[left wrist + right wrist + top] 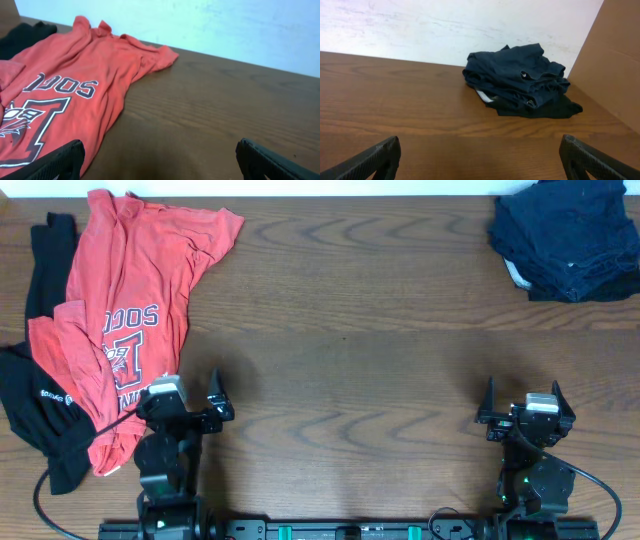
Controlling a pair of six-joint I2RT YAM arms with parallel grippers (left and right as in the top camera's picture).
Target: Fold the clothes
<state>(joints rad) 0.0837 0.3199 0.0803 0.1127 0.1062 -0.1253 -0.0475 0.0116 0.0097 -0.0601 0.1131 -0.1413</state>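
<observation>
A red T-shirt [125, 300] with white lettering lies spread and crumpled at the table's left; the left wrist view shows it too [75, 95]. A black garment [40, 410] lies partly under its left side. Dark navy shorts [565, 240] sit in a folded heap at the far right corner, and the right wrist view has them ahead [520, 80]. My left gripper [190, 402] stands open at the shirt's lower right edge, nothing between its fingers. My right gripper [525, 412] is open over bare wood near the front right.
The brown wooden table [350, 330] runs between the two piles. A pale wall [445, 25] stands behind the table. A brown cardboard-like panel [615, 60] rises at the right of the shorts.
</observation>
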